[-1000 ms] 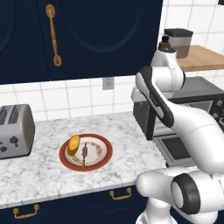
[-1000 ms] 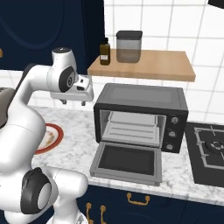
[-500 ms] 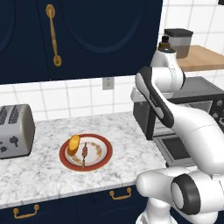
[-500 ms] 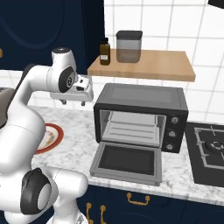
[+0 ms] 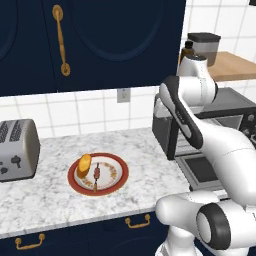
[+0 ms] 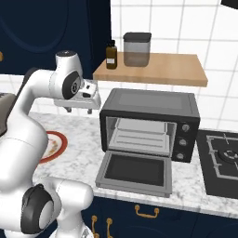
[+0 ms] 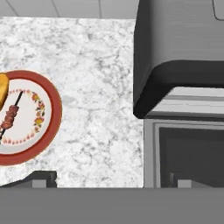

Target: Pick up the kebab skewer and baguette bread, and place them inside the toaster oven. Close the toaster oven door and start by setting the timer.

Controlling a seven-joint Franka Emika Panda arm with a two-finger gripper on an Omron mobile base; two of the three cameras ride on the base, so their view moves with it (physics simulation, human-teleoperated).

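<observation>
Two items wait on the red-rimmed plate [image 5: 111, 186] near the front edge of the marble counter [image 5: 50, 200]: the kebab skewer [image 5: 96, 174] lies across the plate's middle, and the baguette bread [image 5: 84, 165] sits just beside it on the side toward the silver toaster [image 5: 17, 149]. Neither is picked up yet. The toaster oven [image 6: 151, 122] stands toward the counter's other end, near the cooktop [image 6: 222, 161], and the toaster oven door [image 6: 135, 172] is dropped flat, leaving the rack open for loading.

The gripper [image 6: 83, 96] hangs high over the counter, between plate and oven, jaws spread wide and holding nothing. In the hand view the plate lies off to one side and partly cut by the frame edge, so the hand is not yet over its target.

Judging from this, the reach toward the plate has not begun. It would go best by centring the hand over the skewer first, turning the wrist so the jaws close across the stick rather than along it, and descending straight down on the chunks near its middle, clear of the loaf.
</observation>
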